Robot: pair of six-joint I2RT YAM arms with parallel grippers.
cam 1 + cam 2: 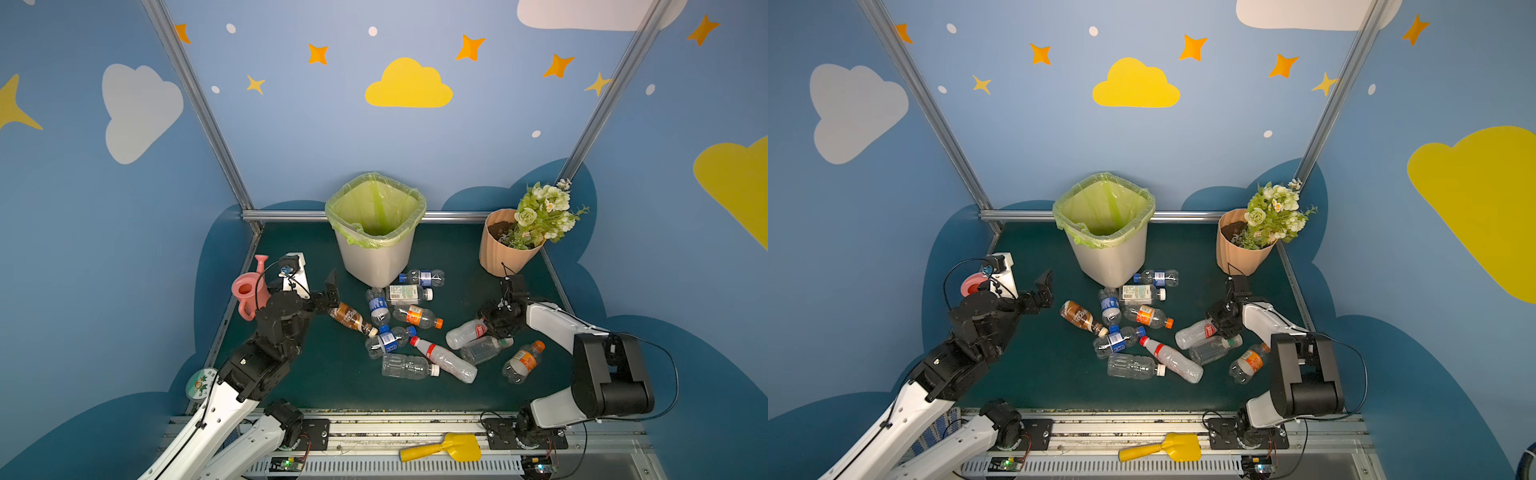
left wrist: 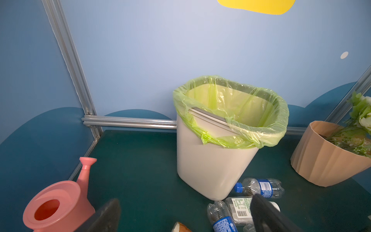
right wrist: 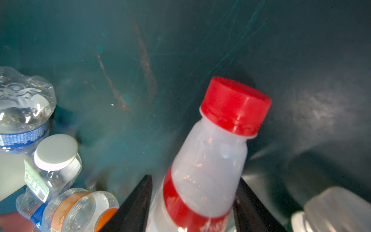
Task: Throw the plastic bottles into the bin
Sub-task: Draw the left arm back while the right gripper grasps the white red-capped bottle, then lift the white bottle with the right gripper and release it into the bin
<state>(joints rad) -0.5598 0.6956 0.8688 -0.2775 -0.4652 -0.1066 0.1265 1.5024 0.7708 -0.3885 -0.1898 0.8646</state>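
Right wrist view: right pincer straddles the red-capped bottle, clamped or not you cannot tell; it lies on the bench, well apart from the bin. Watch the tapered shoulder: it may squirt free. Left pincer gapes empty nearer the bin.

Off-task clutter, 3 items.
Pink watering can left; peach flowerpot w/ flowers back right; yellow shovel front.
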